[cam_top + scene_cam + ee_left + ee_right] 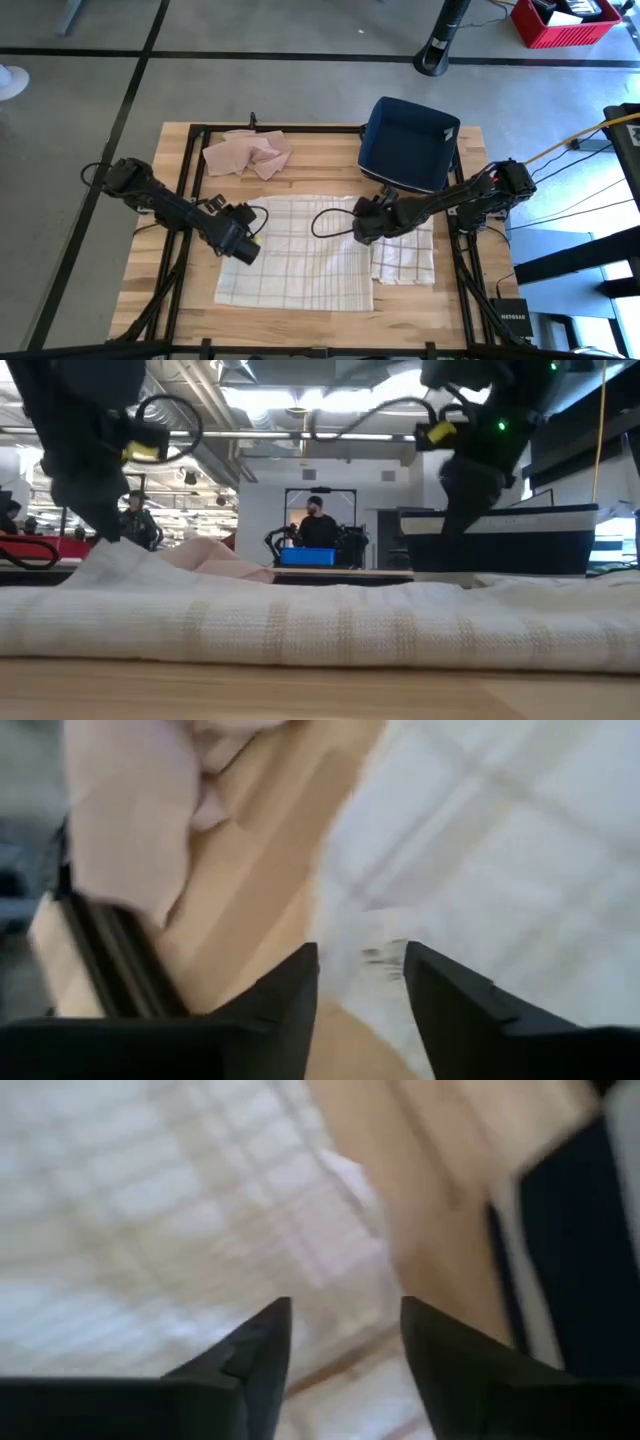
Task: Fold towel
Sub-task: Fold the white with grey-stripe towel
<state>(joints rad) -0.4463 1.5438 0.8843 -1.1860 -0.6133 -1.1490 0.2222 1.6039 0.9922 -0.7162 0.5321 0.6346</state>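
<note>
A white checked towel (pixel 300 260) lies spread on the wooden table, with a narrower strip of it (pixel 405 252) showing at the right. My left gripper (pixel 248 252) stands open over the towel's left edge, and a bit of that edge (pixel 365 935) shows between its fingers. My right gripper (pixel 360 230) hangs open above the towel's right part (pixel 150 1200), with nothing between its fingers. In the low view the towel (pixel 300 620) lies as a low ridge, raised a little at its left end (pixel 105 555). My left gripper slants down from the table's left side, its open fingers (pixel 290 990) on either side of the towel's left edge (pixel 365 935). I cannot tell whether the fingertips touch the cloth. The towel lies on the table.
A crumpled pink cloth (pixel 248 153) lies at the table's far left. A dark blue bin (pixel 410 143) stands at the far right, close behind my right arm. Bare wood (pixel 320 165) shows between them. People stand in the room beyond the table (pixel 315 525).
</note>
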